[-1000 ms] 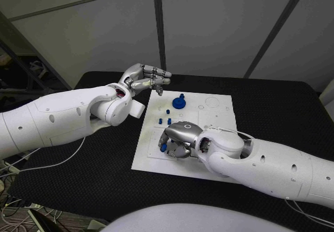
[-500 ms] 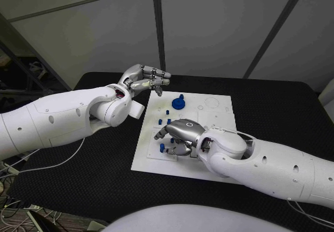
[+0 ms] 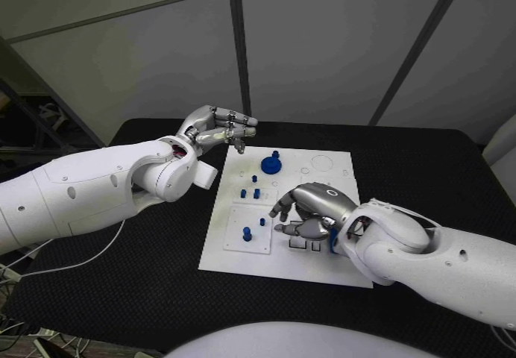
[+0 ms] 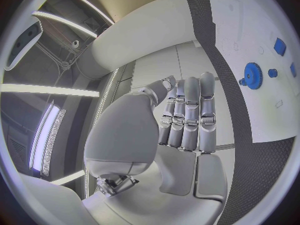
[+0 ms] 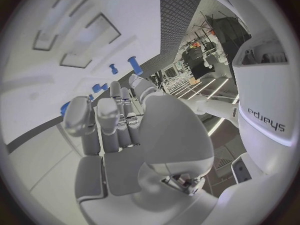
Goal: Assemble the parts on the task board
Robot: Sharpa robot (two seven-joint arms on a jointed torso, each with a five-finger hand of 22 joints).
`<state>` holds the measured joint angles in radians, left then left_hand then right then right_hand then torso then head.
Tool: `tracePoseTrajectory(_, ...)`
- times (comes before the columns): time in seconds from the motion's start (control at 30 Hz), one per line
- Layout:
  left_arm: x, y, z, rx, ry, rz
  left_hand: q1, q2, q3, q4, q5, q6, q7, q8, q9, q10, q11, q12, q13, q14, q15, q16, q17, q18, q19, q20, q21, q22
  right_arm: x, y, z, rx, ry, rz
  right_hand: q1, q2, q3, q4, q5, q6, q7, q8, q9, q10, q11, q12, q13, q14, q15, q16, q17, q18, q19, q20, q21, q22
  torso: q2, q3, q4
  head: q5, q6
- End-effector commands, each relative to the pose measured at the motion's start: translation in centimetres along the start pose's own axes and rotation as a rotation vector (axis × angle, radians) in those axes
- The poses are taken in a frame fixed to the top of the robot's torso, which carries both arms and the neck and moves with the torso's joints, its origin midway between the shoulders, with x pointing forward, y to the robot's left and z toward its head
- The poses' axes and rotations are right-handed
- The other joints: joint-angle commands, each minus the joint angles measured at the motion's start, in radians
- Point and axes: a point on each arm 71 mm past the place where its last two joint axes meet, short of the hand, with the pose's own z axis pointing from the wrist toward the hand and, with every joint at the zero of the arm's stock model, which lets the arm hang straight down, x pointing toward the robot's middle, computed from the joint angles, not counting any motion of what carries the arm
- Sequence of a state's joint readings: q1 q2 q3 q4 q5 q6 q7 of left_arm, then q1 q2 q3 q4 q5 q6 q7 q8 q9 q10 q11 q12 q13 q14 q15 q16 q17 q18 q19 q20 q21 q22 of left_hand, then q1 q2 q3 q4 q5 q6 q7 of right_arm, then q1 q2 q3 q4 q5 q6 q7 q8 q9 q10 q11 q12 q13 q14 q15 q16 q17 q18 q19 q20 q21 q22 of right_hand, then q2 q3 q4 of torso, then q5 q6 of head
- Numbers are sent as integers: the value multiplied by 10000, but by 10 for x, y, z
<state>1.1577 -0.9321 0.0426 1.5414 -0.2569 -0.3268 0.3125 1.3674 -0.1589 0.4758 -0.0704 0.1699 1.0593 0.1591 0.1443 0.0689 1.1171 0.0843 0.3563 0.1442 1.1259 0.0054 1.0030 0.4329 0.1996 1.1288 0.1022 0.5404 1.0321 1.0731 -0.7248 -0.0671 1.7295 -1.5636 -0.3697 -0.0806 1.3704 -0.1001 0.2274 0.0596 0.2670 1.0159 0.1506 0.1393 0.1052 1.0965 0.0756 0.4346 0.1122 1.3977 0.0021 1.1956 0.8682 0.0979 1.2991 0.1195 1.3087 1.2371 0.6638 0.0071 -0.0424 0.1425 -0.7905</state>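
The white task board (image 3: 328,177) lies in the middle of the black table. A blue gear (image 3: 273,161) stands near its far edge, with small blue pegs (image 3: 250,193) just in front of it. Two more blue pieces (image 3: 262,221) sit in a recessed panel at the board's near left. My right hand (image 3: 309,212) hovers low over the board's middle, right of that panel, fingers loosely spread and nothing in them; the right wrist view shows its bare palm (image 5: 119,130) and blue pegs (image 5: 134,63) beyond. My left hand (image 3: 218,128) hangs above the board's far left corner, holding nothing; the gear (image 4: 252,75) lies past its fingers.
Black table (image 3: 430,164) surrounds the board on all sides. White cables (image 3: 86,253) trail off the table's left edge. Round outlines (image 3: 323,161) mark the board's far right part.
The camera has shifted. My right hand lifted off the blue pieces at the board's near left and moved right, uncovering them. The left hand kept its place.
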Motion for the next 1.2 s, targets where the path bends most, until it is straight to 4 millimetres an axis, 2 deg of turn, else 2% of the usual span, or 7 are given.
tracePoseTrajectory(0.03, 1, -1, 0, 151, 143, -71, -17, 79, -68, 10, 6, -52, -23, 33, -10, -86, 1, 65, 15, -23, 38, -26, -11, -183, -42, 42, -47, -15, -13, -19, -18, 1392, -456, 1764, -202, -97, -62, 163, 20, 296, -135, 111, 45, 888, -218, 321, 196, 441, -182, 547, 913, -269, 644, -167, 595, 711, -47, -9, -67, -156, 60)
tracePoseTrajectory(0.17, -1, 1, -1, 129, 124, -99, -20, 72, -75, 7, 6, -51, -25, 38, -8, -91, 2, 74, 18, -32, 40, -27, -11, -185, -50, 45, -52, -16, -25, -46, -52, 2865, -431, 2147, -850, -426, -695, 639, 779, 637, -461, 378, 213, 2109, -544, 2317, 2037, 1001, -496, 1537, 2628, -570, 1584, -510, 1506, 1836, -91, -10, -164, -365, 150)
tracePoseTrajectory(0.3, -1, 5, -3, 20, 45, -229, -26, 72, -81, 8, 6, -48, -27, 46, -6, -94, 1, 87, 23, -42, 43, -28, -12, -187, -59, 48, -58, -17, -33, -60, -77, 3744, -465, 2202, -869, -312, -1234, 1020, 984, 425, -456, 539, 443, 1985, -555, 5445, 5985, 1110, -537, 1969, 3410, -654, 1798, -543, 1751, 2154, -144, -9, -252, -517, 192)
tracePoseTrajectory(0.53, 0, 8, -4, -61, 40, -325, -23, 73, -81, 6, 8, -49, -28, 48, -6, -96, 0, 92, 24, -45, 43, -28, -12, -186, -63, 49, -60, -17, -40, -70, -104, 4683, -265, 1382, -1011, -149, -1981, 1646, 1298, 469, -540, 918, 822, 2491, -586, 7748, 9241, 1235, -520, 2426, 4286, -770, 2134, -561, 2091, 2615, -206, -7, -328, -821, 177)
tracePoseTrajectory(0.77, -1, 9, -4, -86, 13, -330, -23, 73, -81, 6, 8, -49, -28, 48, -6, -96, 0, 92, 24, -45, 43, -28, -12, -186, -63, 49, -60, -17, -39, -74, -110, 5349, 54, 525, -1028, -189, -2546, 2041, 1333, 396, -579, 1166, 1150, 2685, -616, 8335, 10218, 1319, -545, 2707, 4846, -842, 2334, -589, 2281, 2874, -232, -12, -377, -901, 107)
tracePoseTrajectory(0.97, 0, 9, -5, -86, 42, -344, -22, 76, -82, 4, 10, -51, -28, 51, -5, -101, 0, 100, 27, -49, 43, -26, -11, -186, -67, 50, -63, -17, -33, -75, -105, 5715, 307, 213, -1134, -226, -2983, 2302, 1188, 172, -538, 1229, 1321, 2590, -570, 8297, 10322, 1326, -505, 2760, 4969, -847, 2343, -558, 2293, 2894, -213, -29, -339, -976, 61)
tracePoseTrajectory(1.2, 0, 9, -4, -95, 46, -346, -27, 79, -85, 7, 10, -55, -26, 53, -5, -106, 1, 107, 29, -52, 44, -24, -11, -186, -71, 51, -66, -17, -26, -72, -95, 5729, 406, 205, -1177, -165, -3109, 2309, 1179, 93, -523, 1249, 1381, 2581, -556, 8301, 10390, 1334, -492, 2790, 5037, -859, 2377, -543, 2323, 2937, -202, 2, -383, -938, 11)
